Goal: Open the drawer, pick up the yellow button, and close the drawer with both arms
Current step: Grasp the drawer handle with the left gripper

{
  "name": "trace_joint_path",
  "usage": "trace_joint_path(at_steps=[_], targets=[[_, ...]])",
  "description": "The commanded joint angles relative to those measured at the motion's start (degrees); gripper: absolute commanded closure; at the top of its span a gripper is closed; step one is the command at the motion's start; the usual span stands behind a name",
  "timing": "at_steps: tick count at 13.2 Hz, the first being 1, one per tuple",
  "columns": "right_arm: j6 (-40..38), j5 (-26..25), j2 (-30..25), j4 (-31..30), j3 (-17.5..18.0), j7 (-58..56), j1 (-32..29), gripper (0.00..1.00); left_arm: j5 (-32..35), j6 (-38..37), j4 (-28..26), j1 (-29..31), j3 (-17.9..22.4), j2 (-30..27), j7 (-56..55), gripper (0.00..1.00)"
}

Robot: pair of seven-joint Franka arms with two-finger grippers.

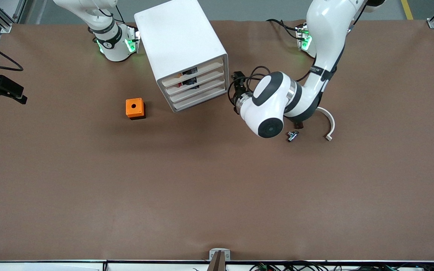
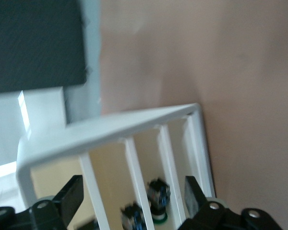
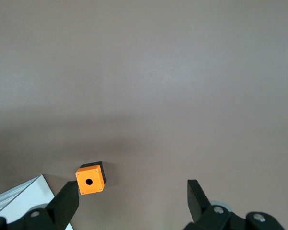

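The white cabinet stands near the robots' side of the table. Its four drawers are all pushed in. The uppermost drawer shows small dark parts and an orange-yellow speck, perhaps the button, through its front. My left gripper is open, well above the table beside the cabinet's front toward the left arm's end. In the left wrist view its fingers straddle the drawer fronts, where black-and-blue parts show. My right gripper is open and empty, high over the table; it is at the left edge of the front view.
An orange cube with a hole sits on the table toward the right arm's end, also in the right wrist view next to the cabinet's corner. A small black-and-silver part and a white curved piece lie by the left arm.
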Motion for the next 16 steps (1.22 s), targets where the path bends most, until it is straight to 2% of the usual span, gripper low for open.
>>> trace_joint_path(at_steps=[1,2,7,8,11,16], targets=[[-0.3,-0.8,-0.9,-0.3,-0.1,1.0,0.3,0.00,-7.1,-0.8,3.1,0.4,0.4,3.9,-7.1,0.09],[-0.3,-0.8,-0.9,-0.3,-0.1,1.0,0.3,0.00,-8.1,-0.8,3.1,0.0,0.4,4.1,-8.5,0.11],[-0.5,-0.7,-0.9,-0.3,-0.1,1.1,0.3,0.00,-15.2,-1.2,3.1,-1.9,-0.1,5.1,-9.5,0.35],[-0.5,-0.7,-0.9,-0.3,-0.1,1.1,0.3,0.00,-15.4,-1.2,3.1,-3.1,-0.1,5.4,-9.4,0.39],[-0.5,-0.7,-0.9,-0.3,-0.2,1.1,0.3,0.00,-15.6,-1.2,3.1,-4.8,-0.2,7.0,-9.5,0.40],[-0.5,-0.7,-0.9,-0.3,-0.2,1.8,0.3,0.00,-17.0,-1.2,3.1,-6.1,-0.2,6.9,-9.5,0.64]])
